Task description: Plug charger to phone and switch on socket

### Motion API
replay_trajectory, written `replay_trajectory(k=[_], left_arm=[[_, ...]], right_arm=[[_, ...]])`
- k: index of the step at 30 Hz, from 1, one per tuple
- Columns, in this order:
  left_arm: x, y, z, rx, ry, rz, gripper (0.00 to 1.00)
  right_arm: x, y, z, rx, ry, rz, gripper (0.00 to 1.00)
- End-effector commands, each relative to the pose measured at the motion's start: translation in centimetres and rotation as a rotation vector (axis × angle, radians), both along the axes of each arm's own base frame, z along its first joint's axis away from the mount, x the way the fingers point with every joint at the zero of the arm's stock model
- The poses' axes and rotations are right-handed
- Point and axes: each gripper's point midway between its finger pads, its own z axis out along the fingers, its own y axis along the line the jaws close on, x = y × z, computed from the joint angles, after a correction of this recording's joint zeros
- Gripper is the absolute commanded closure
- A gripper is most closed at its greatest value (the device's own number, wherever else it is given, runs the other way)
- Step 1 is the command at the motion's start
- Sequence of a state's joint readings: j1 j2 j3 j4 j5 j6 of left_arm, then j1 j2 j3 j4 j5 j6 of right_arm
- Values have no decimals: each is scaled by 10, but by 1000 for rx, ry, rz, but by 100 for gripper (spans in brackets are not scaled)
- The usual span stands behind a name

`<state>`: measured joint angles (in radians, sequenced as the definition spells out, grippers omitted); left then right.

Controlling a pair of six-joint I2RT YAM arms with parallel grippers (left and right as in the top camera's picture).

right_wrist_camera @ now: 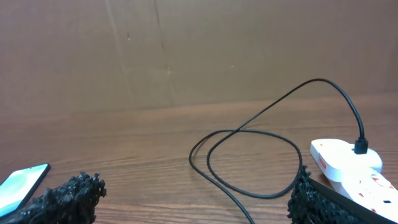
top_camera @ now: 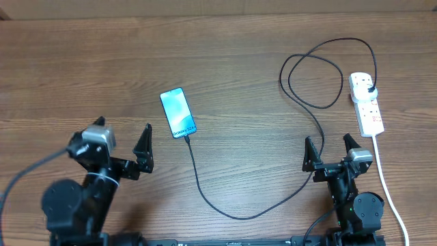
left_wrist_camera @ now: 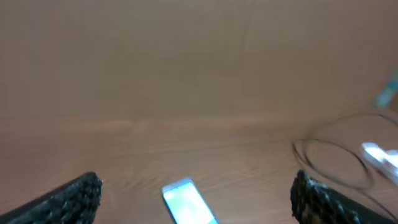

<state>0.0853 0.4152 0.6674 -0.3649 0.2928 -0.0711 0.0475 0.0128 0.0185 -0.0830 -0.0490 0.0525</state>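
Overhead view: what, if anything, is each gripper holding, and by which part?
Nothing is held: the left gripper and right gripper both stand open and empty.

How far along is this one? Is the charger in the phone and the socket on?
Looks done: the charger is plugged into the socket, and its tip meets the phone at its lower end. In hand: nothing; the left gripper and right gripper are open and empty. Left: possibly switching on; that state cannot be told.

The right arm is folded back near its base, the left still raised and moving, the left gripper and right gripper pointing forward, jaws spread wide, empty.
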Motion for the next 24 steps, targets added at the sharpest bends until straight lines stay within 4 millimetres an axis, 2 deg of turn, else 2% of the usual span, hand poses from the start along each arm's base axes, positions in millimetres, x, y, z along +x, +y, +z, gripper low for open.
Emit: replay_trajectory(k=[1, 7, 10, 15, 19, 24], left_arm=[[2, 13, -26, 55, -67, 69, 1], [5, 13, -60, 143, -211, 73, 0], [5, 14, -77, 175, -229, 75, 0], [6, 22, -108, 183, -199, 123, 0], [6, 23, -123, 191, -192, 126, 0], [5, 26, -154, 187, -69, 136, 0]], right_arm=[[0, 0, -2, 2, -2, 2, 0], [0, 0, -2, 2, -2, 2, 0], [0, 0, -2, 2, -2, 2, 0], [0, 0, -2, 2, -2, 2, 0], [0, 0, -2, 2, -2, 2, 0], [0, 0, -2, 2, -2, 2, 0]])
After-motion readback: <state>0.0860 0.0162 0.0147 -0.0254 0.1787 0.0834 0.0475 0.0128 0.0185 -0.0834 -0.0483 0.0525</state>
